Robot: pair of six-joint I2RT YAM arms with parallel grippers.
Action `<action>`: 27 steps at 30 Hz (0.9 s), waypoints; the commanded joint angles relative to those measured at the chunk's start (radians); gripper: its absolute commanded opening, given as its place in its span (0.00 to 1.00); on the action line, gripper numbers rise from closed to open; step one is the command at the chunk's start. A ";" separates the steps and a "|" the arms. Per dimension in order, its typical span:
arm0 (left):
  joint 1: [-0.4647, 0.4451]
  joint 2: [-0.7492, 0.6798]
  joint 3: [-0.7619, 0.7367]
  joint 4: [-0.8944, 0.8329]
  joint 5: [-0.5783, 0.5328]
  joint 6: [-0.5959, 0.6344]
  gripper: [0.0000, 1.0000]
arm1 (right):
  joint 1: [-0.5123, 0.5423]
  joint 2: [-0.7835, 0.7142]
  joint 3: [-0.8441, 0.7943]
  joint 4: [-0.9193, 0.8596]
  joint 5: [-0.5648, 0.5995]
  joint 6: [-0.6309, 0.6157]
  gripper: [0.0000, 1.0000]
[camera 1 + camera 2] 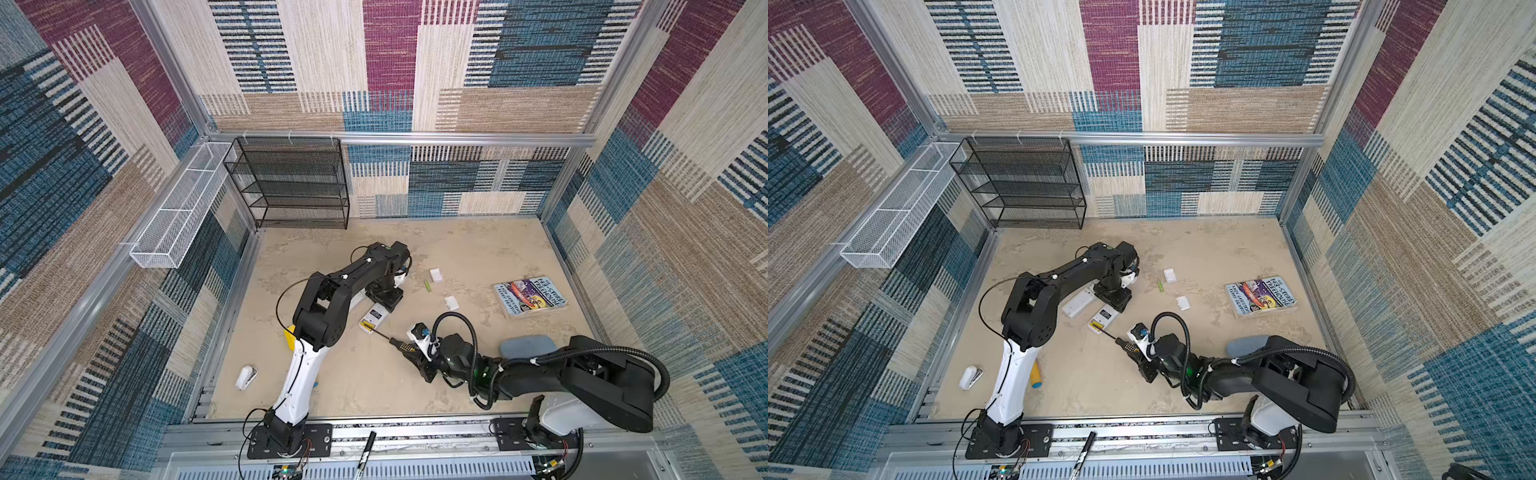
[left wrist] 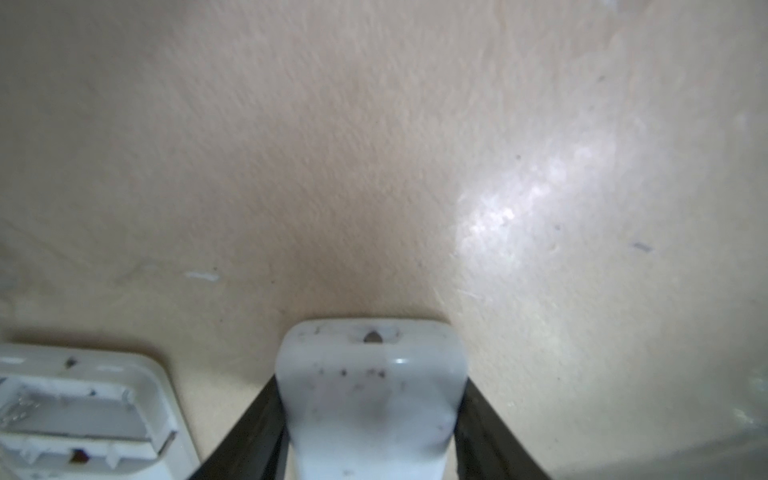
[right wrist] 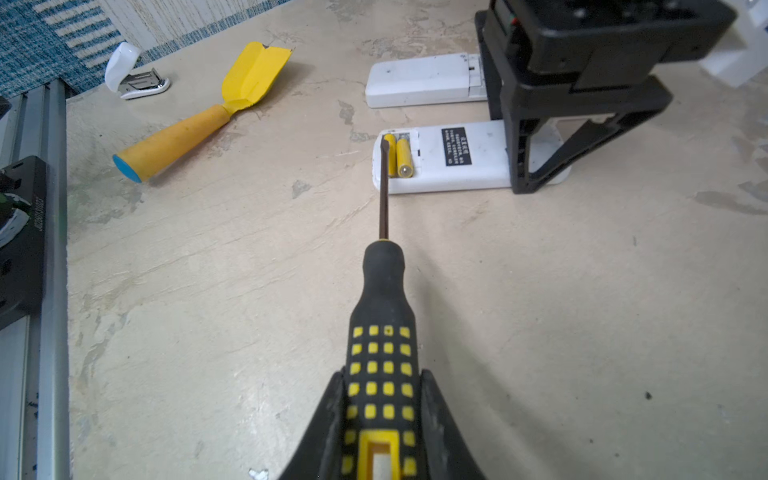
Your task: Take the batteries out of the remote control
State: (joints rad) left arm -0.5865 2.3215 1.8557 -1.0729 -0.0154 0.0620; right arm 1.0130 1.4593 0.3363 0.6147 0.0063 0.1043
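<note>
The white remote control [image 3: 469, 166] lies back up on the table with its compartment open. Two yellow batteries [image 3: 399, 156] sit side by side in it. My left gripper [image 2: 370, 390] is shut on the remote's far end, away from the compartment. My right gripper [image 3: 382, 395] is shut on the black-and-yellow handle of a screwdriver [image 3: 384, 291]. The screwdriver's blade tip rests over the nearer yellow battery. One green battery [image 1: 427, 285] lies loose on the table beyond the remote. In both top views the left gripper points straight down on the remote [image 1: 1104, 318] and the right one reaches toward it from the front right.
A second white remote [image 3: 424, 79] lies beside the first, its compartment empty [image 2: 83, 407]. Two small white covers [image 1: 436, 274] [image 1: 451, 303] lie near the green battery. A yellow scoop [image 3: 199, 120], a stapler [image 1: 246, 377], a book [image 1: 530, 296] and a black mesh rack [image 1: 291, 183] are around.
</note>
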 commanded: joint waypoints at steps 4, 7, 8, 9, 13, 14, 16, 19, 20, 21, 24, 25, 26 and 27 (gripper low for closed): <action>0.001 0.088 -0.027 0.020 -0.043 -0.077 0.34 | 0.001 -0.023 0.024 -0.099 -0.019 0.056 0.00; 0.001 0.086 -0.020 0.015 -0.047 -0.095 0.44 | 0.000 -0.028 0.039 -0.149 0.012 0.076 0.00; 0.001 0.084 -0.021 0.014 -0.049 -0.100 0.48 | 0.000 -0.032 0.042 -0.164 0.025 0.084 0.00; 0.001 0.081 -0.021 0.015 -0.050 -0.105 0.52 | 0.001 -0.036 0.045 -0.174 0.033 0.087 0.00; 0.001 0.072 -0.024 0.013 -0.063 -0.121 0.59 | 0.001 -0.048 0.047 -0.200 0.058 0.093 0.00; 0.001 0.070 -0.024 0.013 -0.067 -0.124 0.60 | 0.000 -0.050 0.047 -0.205 0.066 0.095 0.00; 0.002 0.068 -0.021 0.006 -0.072 -0.128 0.62 | 0.000 -0.050 0.047 -0.213 0.068 0.093 0.00; 0.004 0.063 -0.015 -0.006 -0.080 -0.138 0.65 | 0.001 -0.052 0.050 -0.233 0.078 0.095 0.00; 0.005 0.060 -0.013 -0.011 -0.084 -0.144 0.66 | 0.000 -0.054 0.052 -0.243 0.088 0.098 0.00; 0.006 0.058 -0.012 -0.018 -0.084 -0.147 0.67 | 0.000 -0.061 0.050 -0.252 0.098 0.100 0.00; 0.010 0.042 -0.015 -0.022 -0.077 -0.154 0.85 | -0.001 -0.079 0.049 -0.279 0.112 0.098 0.00; 0.011 0.037 -0.016 -0.023 -0.074 -0.155 0.98 | -0.001 -0.087 0.048 -0.286 0.116 0.097 0.00; 0.013 0.034 -0.015 -0.022 -0.071 -0.154 0.99 | -0.003 -0.095 0.047 -0.296 0.118 0.093 0.00; 0.013 0.031 -0.015 -0.024 -0.070 -0.153 0.99 | -0.003 -0.105 0.046 -0.305 0.120 0.088 0.00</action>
State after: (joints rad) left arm -0.5705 2.3157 1.8679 -1.1084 -0.0147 -0.0624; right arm 1.0138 1.3712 0.3813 0.3794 0.0494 0.1810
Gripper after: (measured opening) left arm 1.000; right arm 0.255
